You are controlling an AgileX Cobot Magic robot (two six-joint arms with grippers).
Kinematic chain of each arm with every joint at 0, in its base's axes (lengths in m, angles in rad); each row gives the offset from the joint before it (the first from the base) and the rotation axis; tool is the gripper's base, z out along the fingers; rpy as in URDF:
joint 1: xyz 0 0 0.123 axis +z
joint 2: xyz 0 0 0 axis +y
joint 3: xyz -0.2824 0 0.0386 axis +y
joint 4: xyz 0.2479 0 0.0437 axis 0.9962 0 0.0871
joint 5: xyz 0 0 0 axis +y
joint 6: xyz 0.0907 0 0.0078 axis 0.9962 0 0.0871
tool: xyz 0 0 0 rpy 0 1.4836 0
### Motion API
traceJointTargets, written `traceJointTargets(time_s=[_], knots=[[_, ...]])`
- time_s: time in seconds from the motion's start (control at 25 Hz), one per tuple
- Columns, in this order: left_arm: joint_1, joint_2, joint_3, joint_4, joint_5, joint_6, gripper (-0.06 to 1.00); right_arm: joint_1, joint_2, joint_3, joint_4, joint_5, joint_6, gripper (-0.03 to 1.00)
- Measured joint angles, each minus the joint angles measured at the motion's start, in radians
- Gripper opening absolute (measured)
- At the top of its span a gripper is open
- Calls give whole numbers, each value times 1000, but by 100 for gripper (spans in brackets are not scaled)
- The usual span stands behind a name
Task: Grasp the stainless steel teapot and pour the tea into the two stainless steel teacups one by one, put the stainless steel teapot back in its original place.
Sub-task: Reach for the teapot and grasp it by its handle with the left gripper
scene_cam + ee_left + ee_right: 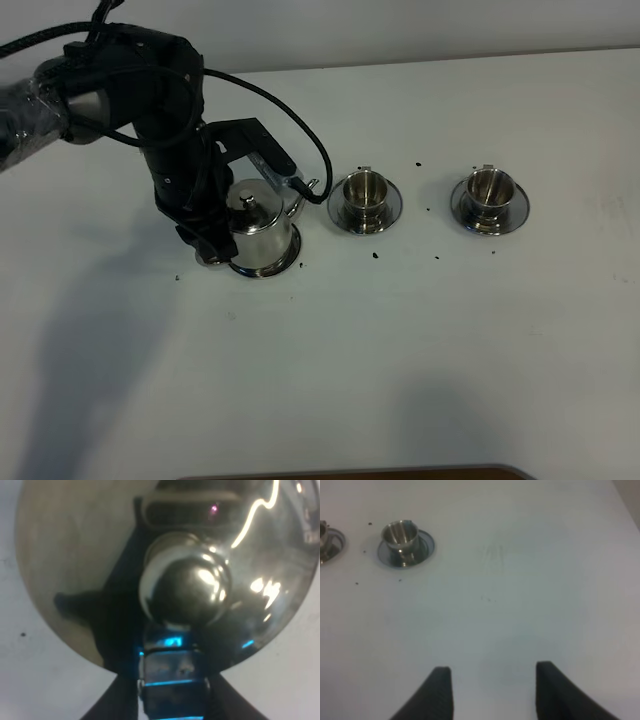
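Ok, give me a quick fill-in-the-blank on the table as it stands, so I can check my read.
1. The teapot stands with its lid ___.
2. In the high view, the number of teacups to the right of it is ___: the nearer teacup and the farther teacup.
3. The right gripper hangs above the table with its jaws ___.
Missing words: on; two; open.

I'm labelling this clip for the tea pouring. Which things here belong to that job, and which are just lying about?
Job: teapot, saucer under it, cup nearest the teapot on its saucer, farther cup on its saucer.
Lying about: dark specks on the table, brown edge at the front.
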Motion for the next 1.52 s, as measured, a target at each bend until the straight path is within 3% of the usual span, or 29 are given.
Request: traceJointTargets(time_s=[1.52], knots=[[-17, 32, 0, 3, -55, -22, 34, 0, 0, 0, 0, 0, 0, 38]])
